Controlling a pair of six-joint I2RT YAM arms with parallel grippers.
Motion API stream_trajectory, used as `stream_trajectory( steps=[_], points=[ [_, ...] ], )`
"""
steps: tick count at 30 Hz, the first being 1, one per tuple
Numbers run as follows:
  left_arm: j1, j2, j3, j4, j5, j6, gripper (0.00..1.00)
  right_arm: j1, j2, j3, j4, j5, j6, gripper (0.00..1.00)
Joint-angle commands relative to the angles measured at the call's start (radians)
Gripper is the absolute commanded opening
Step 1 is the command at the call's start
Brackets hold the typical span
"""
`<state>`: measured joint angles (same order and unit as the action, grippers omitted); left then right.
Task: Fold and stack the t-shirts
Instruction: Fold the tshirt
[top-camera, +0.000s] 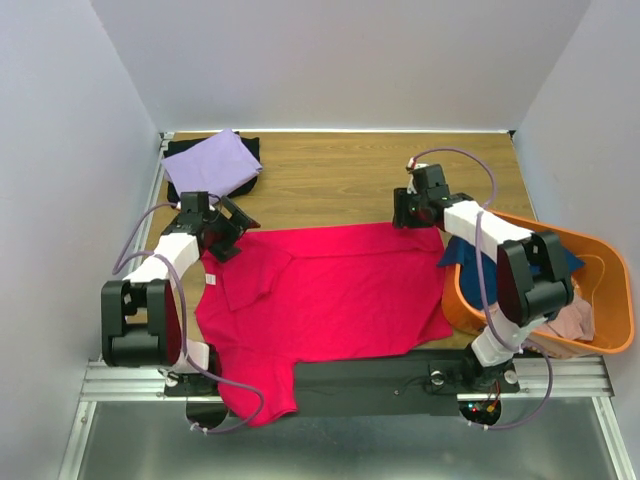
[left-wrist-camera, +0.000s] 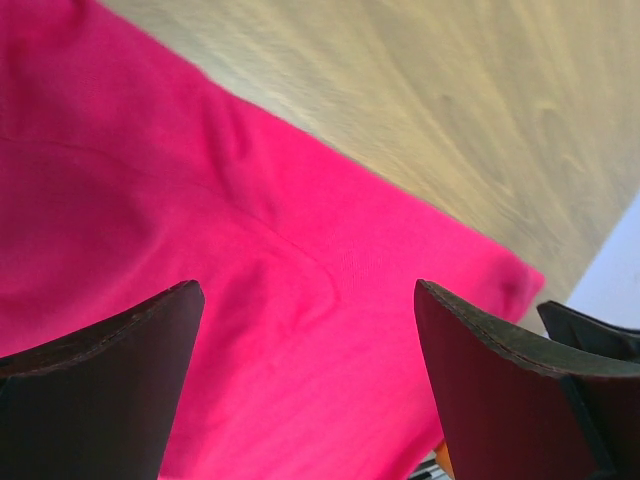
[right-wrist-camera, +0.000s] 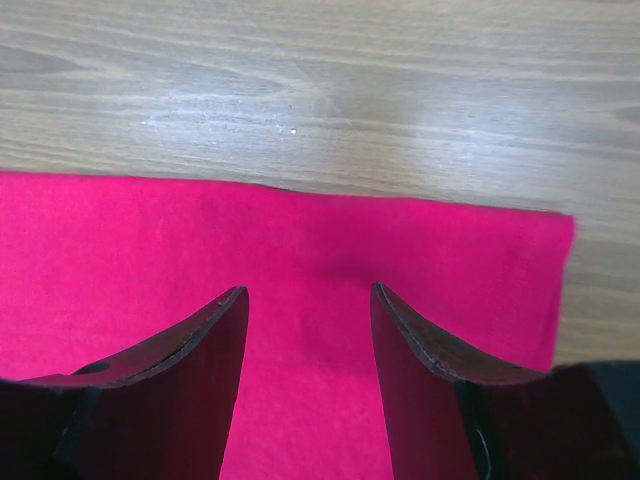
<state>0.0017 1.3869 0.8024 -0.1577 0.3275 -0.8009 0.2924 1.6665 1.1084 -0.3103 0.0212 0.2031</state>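
Crimson shirt (top-camera: 340, 290) lies flat and spread on the table (top-camera: 340, 180), its long axis running from the left gripper (left-wrist-camera: 305, 290) across to the right gripper (right-wrist-camera: 308, 290). The straight hem end points toward the right gripper. The sleeve end points toward the left arm, one sleeve is folded onto the body, and a lower portion hangs over the near table edge. Left gripper is above the far left part of the shirt, fingers spread wide, nothing between them, crimson cloth directly beneath. Right gripper is at the far hem corner, fingers parted and holding nothing, with the shirt's straight far edge just beyond its tips and the corner just outboard. Contact with the cloth cannot be determined for either gripper. Beyond the left gripper, at the far left table corner, a folded lavender shirt (top-camera: 215, 160) rests on a black shirt (top-camera: 175, 180). Outboard of the right arm stands an orange tub (top-camera: 610, 340) holding a navy shirt (top-camera: 452, 257), which drapes over its rim, and a pink shirt (top-camera: 572, 325). The table is light wood grain, and plain pale walls (top-camera: 330, 60) enclose it on three sides.
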Motion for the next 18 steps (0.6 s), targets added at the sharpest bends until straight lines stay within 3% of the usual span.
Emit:
stream_trajectory(
  steps=[1,12,18],
  points=[
    [0.001,0.043,-0.002,0.073,-0.047,0.026,0.98,0.030,0.061,0.060,0.007,-0.015,0.016,0.58],
    [0.032,0.241,0.066,0.055,-0.137,0.088,0.98,0.056,0.266,0.162,-0.016,0.003,0.016,0.57],
    [0.086,0.314,0.142,0.050,-0.163,0.130,0.98,0.056,0.386,0.306,-0.052,0.002,-0.001,0.57]
  ],
)
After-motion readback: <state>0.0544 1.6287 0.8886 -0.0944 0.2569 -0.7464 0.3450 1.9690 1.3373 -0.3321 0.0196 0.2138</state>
